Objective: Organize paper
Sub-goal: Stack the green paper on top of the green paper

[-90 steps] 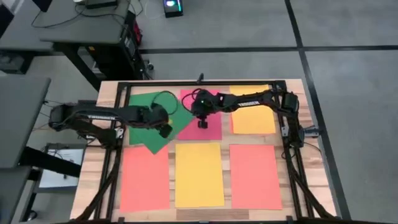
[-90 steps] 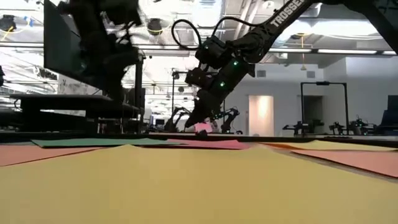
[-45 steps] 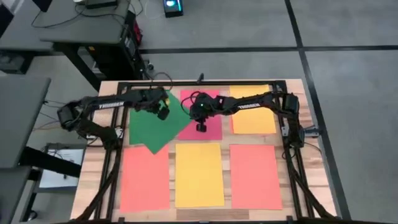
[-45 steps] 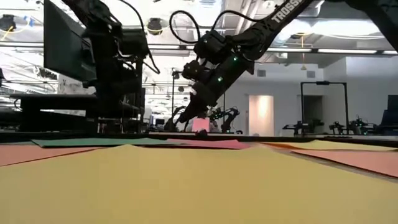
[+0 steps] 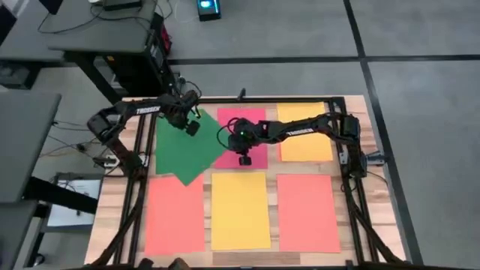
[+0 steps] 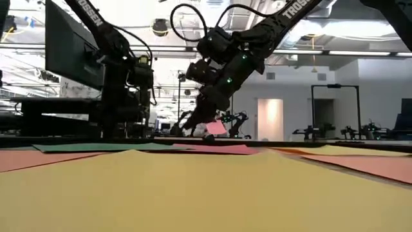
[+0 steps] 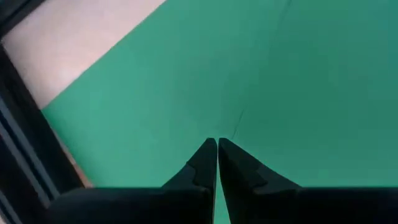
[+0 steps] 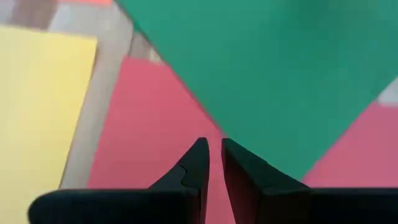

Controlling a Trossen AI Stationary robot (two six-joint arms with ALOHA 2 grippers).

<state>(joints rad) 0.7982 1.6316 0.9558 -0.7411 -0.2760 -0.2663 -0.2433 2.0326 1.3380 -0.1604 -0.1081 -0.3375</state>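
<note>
At least seven sheets lie flat on the table [image 5: 352, 225]. The green sheet [image 5: 184, 146] sits skewed at 10 o'clock, one corner overlapping the pink-red sheet [image 5: 255, 154] at 12. The left gripper [image 5: 193, 127], fingers together, hangs over the green sheet. The right gripper [image 5: 244, 160], fingers nearly together, holding nothing, hangs over the pink-red sheet.

L arm [image 5: 193, 126] now farther back.
</note>
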